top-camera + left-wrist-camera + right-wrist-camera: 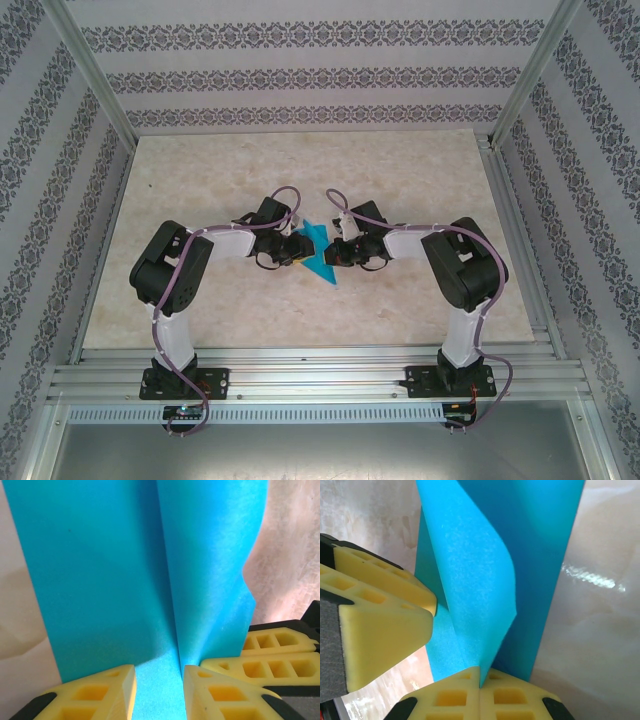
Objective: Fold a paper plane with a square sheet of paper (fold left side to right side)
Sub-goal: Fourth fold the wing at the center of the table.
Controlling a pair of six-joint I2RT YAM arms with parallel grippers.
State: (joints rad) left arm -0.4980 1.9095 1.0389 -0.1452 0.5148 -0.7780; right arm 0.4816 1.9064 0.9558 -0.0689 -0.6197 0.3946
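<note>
Meeting at the middle of the marbled desk (300, 170), both arms crowd over the cyan-blue sheet of paper (320, 256), which lies partly folded between them. The right gripper (480, 692) has its jaws pressed together on the edge of a flap, holding it up in a curl above the flat part of the sheet. The left gripper (159, 692) sits low over the paper with its jaws apart, one yellow finger either side of a raised crease.

From above, the left arm (225, 240) and right arm (410, 240) cover the side edges of the sheet of paper (322, 258); its creases are too small to read. Both wrist views crop it at the top.
</note>
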